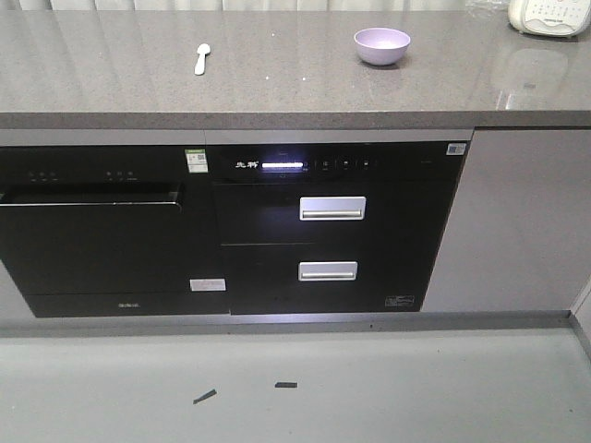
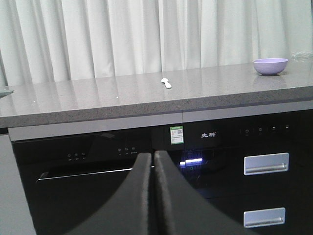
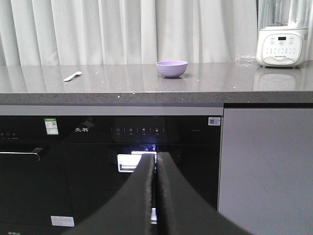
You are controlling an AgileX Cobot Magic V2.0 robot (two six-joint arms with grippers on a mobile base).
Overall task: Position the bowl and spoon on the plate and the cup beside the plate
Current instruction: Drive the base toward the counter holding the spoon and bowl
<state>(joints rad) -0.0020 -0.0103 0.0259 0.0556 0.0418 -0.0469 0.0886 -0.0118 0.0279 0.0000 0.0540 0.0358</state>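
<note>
A lavender bowl [image 1: 381, 45] stands upright on the grey countertop [image 1: 277, 92], towards the right. The white spoon [image 1: 201, 58] lies flat on the same counter, well left of the bowl and apart from it. Both also show in the left wrist view, the spoon [image 2: 167, 83] and the bowl [image 2: 270, 66], and in the right wrist view, the bowl [image 3: 171, 68] and the spoon [image 3: 73, 76]. My left gripper [image 2: 152, 155] and right gripper [image 3: 156, 155] are both shut on nothing, held above counter height. The plate and the cup are out of view.
A white appliance [image 3: 282, 46] stands at the counter's far right end. White curtains [image 2: 146, 34] hang behind the counter. Black built-in appliances with drawer handles [image 1: 331, 209] fill the front below. A pale sliver [image 2: 4, 91] shows at the counter's left edge; I cannot tell what it is.
</note>
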